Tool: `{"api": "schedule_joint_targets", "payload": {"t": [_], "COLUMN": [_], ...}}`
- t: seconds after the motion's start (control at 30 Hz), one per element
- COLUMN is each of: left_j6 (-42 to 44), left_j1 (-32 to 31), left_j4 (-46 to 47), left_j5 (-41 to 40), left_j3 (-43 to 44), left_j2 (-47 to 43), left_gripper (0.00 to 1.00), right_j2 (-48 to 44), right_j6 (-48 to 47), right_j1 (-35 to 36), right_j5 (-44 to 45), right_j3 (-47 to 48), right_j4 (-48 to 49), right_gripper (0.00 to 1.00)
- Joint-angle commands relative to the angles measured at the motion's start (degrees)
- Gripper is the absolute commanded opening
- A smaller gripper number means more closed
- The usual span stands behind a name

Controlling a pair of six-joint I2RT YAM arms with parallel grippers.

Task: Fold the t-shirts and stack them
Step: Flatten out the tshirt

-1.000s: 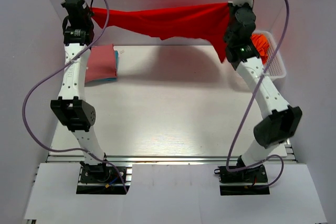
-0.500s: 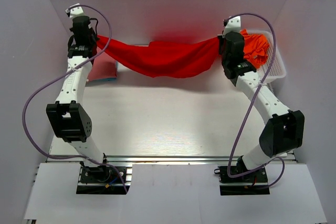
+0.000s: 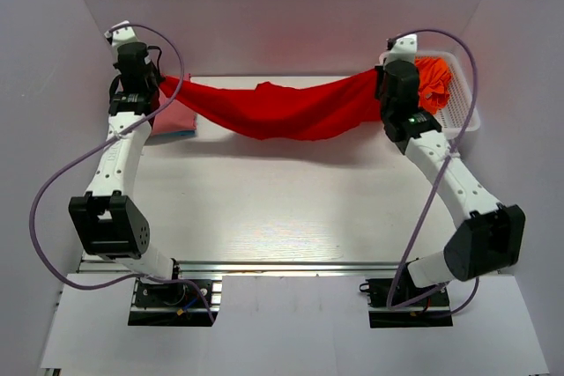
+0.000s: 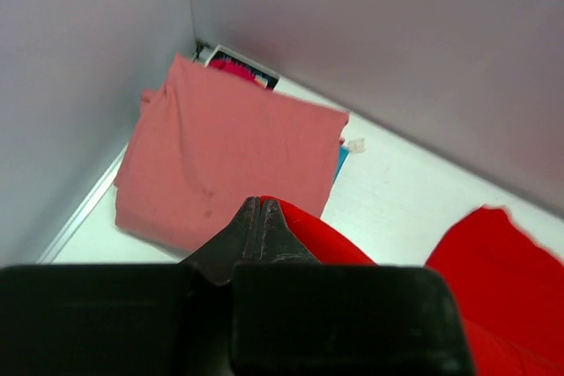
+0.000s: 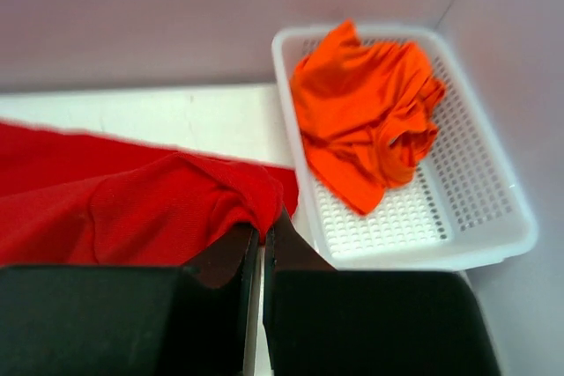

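We see a bright red t-shirt (image 3: pixel 282 112) strung in the air between two robot arms at the far side of a white table (image 3: pixel 291 209). It sags in the middle, and its lowest fold may be brushing the tabletop, though the overhead view is too flat to tell. The left gripper (image 4: pixel 261 210) is pinched fully closed on one end of the cloth, and the right gripper (image 5: pixel 262 233) is clamped tight on a bunched corner at the other. We judge both holds thin, so a sharp pull apart could slip an end free. The left end hangs just beside a folded dusty pink shirt (image 4: pixel 220 151) lying on a teal-blue shirt (image 4: pixel 340 163), and trailing cloth could drag that stack askew. The right end hangs just beside a white mesh basket (image 5: pixel 476 217) holding a crumpled orange shirt (image 5: pixel 366 116), so its rim could snag the fabric. The table is pale and smooth, and plain grey-lilac walls (image 3: pixel 291 6) close it in on three sides.
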Motion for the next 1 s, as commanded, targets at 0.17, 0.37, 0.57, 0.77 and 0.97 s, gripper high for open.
{"api": "schedule_joint_targets", "payload": {"t": [0.17,0.37,0.57,0.77,0.97], "left_j6": [2.30,3.80,5.82,6.96,7.49], "left_j1": [0.48,0.48,0.48,-0.05,-0.05], "left_j4": [1.83,0.79,0.25,1.48,0.69], "left_j5": [1.86,2.57,2.05,-0.33,-1.82], "left_j3": [4.41,11.78,17.07,17.59,20.14], "left_j2": [-14.66,-18.36,-21.52,-23.37,-19.69], "left_gripper": [0.00,0.00,0.00,0.00,0.00], "right_j2": [-15.98,-21.45,-25.14,-25.58,-22.95], "right_j6": [-1.80,-4.96,-7.42,-8.83,-10.76], "right_j1": [-0.24,-0.24,-0.15,-0.33,-0.33], "right_j5": [0.20,-1.64,-3.05,-2.53,0.81], "right_j3": [2.61,8.22,11.66,12.63,13.60], "right_j4": [5.84,4.97,4.70,5.41,7.25], "right_gripper": [0.00,0.00,0.00,0.00,0.00]}}
